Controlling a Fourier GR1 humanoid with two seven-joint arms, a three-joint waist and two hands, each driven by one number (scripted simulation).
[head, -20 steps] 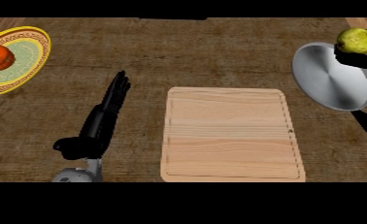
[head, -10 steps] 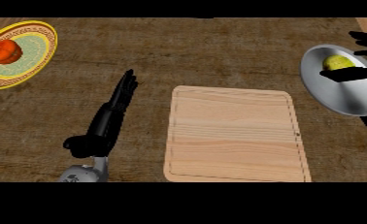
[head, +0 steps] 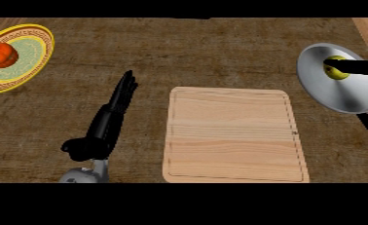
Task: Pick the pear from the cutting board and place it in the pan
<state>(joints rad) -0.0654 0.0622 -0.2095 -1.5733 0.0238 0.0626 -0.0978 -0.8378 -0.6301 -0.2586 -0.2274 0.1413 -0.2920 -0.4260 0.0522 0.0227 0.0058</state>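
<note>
Reaching in from the tabletop's right edge, the right hand [head: 354,66] touches the pear [head: 333,74]. Too little of the hand shows to tell whether it grips. The pear, small, round and yellow-green, lies inside the silver pan [head: 327,95], off the cutting board [head: 233,134]. This looks like the placing step; next calls for letting go and lifting clear. The left hand [head: 108,121] rests open beside the board's left edge.

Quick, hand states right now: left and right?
Left hand: open, holding nothing.
Right hand: at the yellow-green pear in the round silver metal pan; open or closed cannot be told.
</note>
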